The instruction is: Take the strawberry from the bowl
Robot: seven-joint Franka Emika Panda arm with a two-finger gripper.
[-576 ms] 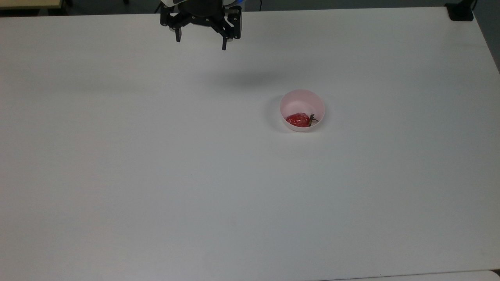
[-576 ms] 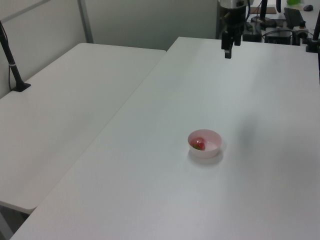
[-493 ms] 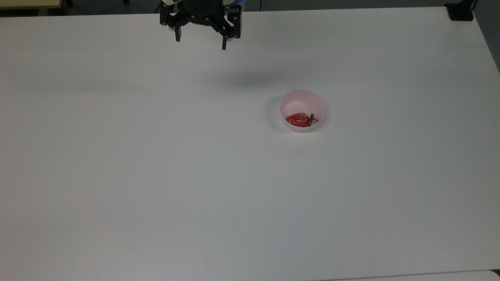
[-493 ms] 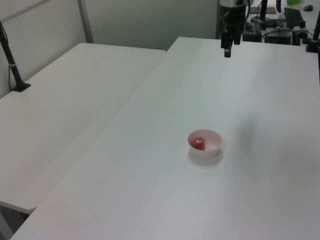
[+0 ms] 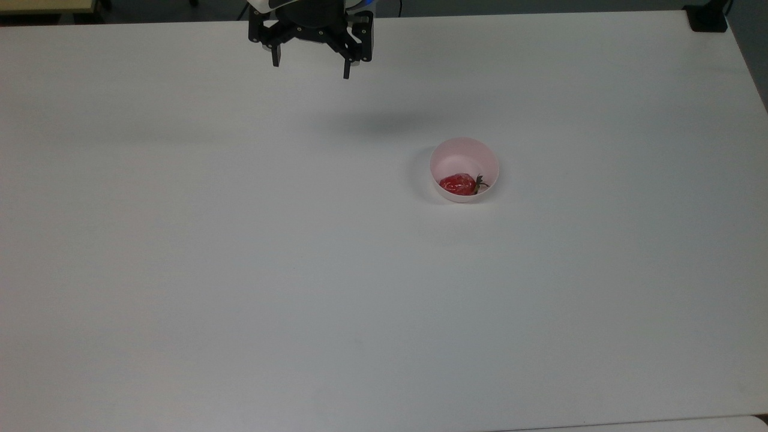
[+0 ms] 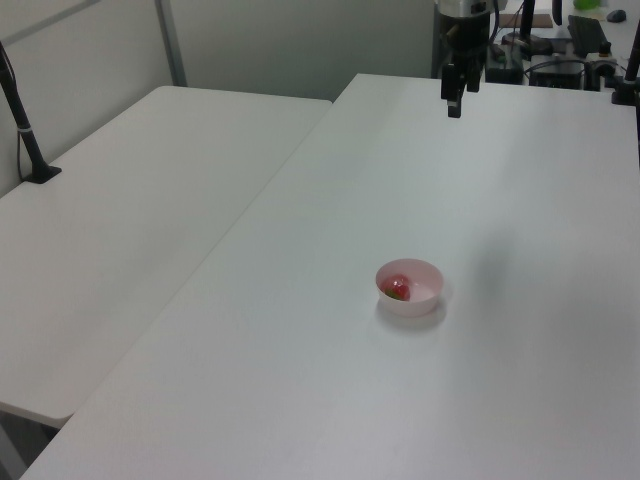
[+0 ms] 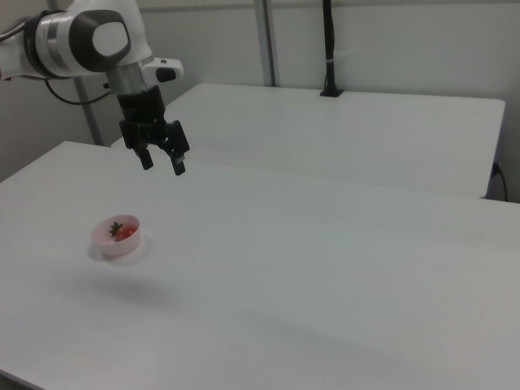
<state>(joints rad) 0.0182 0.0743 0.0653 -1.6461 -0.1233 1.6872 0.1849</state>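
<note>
Claw [image 5: 310, 68] hanging high over the white surface [image 5: 240, 270], fingers apart and empty, nudged only slightly toward the bowl [image 5: 464, 170] in the last half second. Strawberry [image 5: 458, 184] lying inside, untouched, well apart from it; approach barely begun.

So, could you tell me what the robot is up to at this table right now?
The arm's end effector hangs open above the white table, holding nothing. A strawberry lies inside a small pale pink bowl, its green cap toward the top view's right. The end effector is well away from the bowl, up and toward the top view's left, so the strawberry is not yet grasped and the reach to it lies ahead.
</note>
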